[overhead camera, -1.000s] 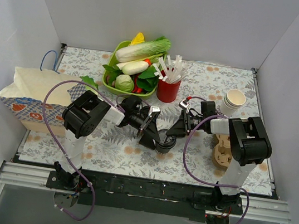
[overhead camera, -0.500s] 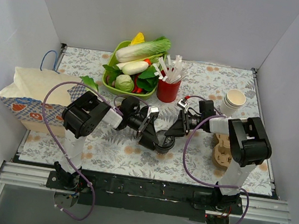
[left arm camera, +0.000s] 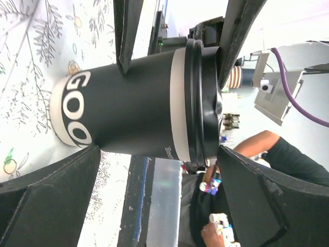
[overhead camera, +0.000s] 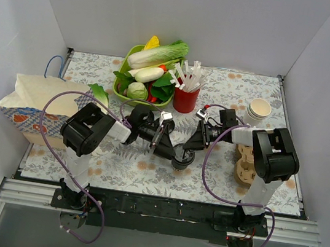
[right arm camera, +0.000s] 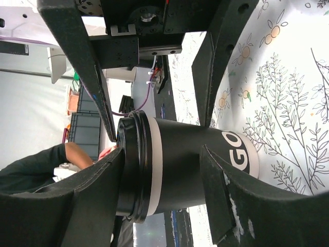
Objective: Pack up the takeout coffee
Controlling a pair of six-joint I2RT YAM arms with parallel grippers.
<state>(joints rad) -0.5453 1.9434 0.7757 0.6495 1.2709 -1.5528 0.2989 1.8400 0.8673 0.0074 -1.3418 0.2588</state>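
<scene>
where the table ends, plain white walls rise

Takeout coffee — matt paper, seemingly — glossy lid.

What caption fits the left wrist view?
Black takeout coffee standing on the floral table, framed by the left end effector's wide-open fingers.
</scene>
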